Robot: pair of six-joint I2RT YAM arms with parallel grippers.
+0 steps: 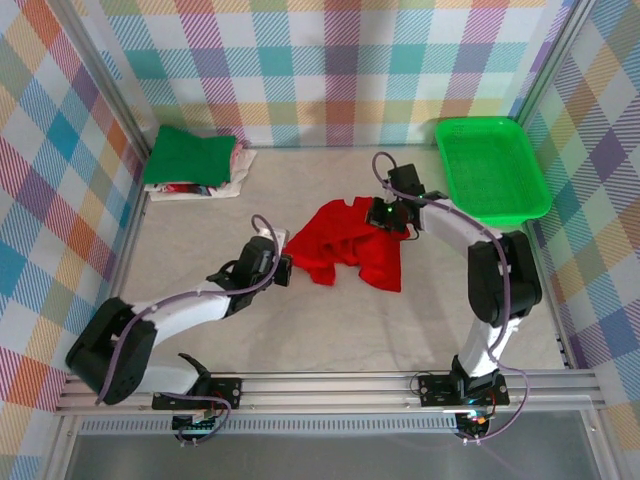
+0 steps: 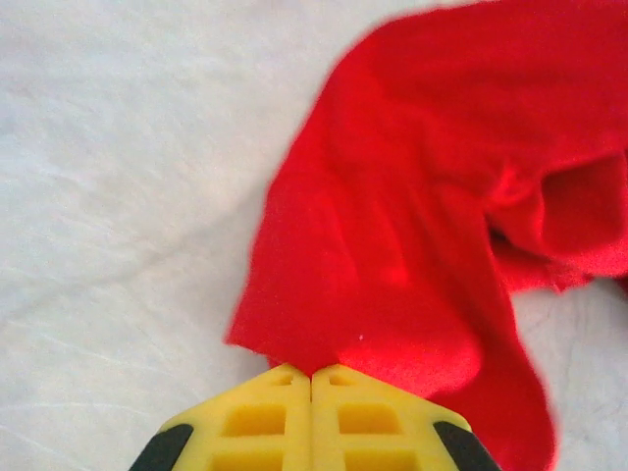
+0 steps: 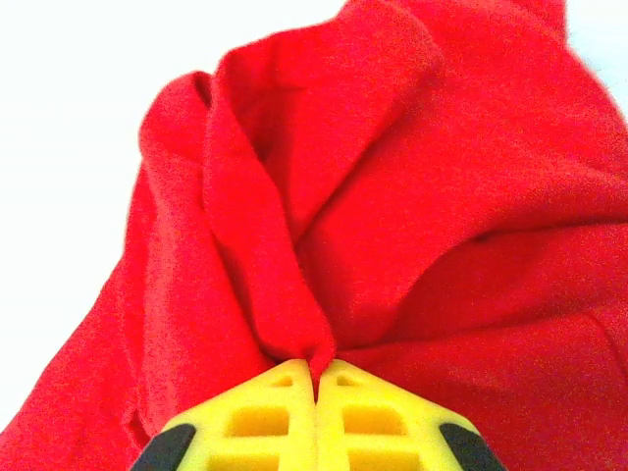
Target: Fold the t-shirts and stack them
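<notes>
- The crumpled, plain bright red t-shirt (image 1: 350,245) lies in a heap in the middle of the pale, cloth-covered worktop (image 1: 300,330), right between my two arms. Nowhere near flat.
- My left hand (image 2: 312,373) has its yellow fingers squeezed fully together on the shirt's left edge. Only a sliver of hem sits between the tips, so I reckon that grip is thin.
- My right hand (image 3: 316,365) is clamped tight on a bunched ridge of fabric on the shirt's far right side.
- Why one pinch on each side? My guess is so I can lift and pull the shirt apart to spread it before folding.
- A folded dark green t-shirt (image 1: 190,155) sits on top of whitish/pink folded shirts (image 1: 235,172) in the far-left corner, well apart from the red one. That's the stack, presumably where this one goes.
- The bright green plastic mesh basket (image 1: 490,165) sits far right.
- No brand, label or print I can read anywhere.
</notes>
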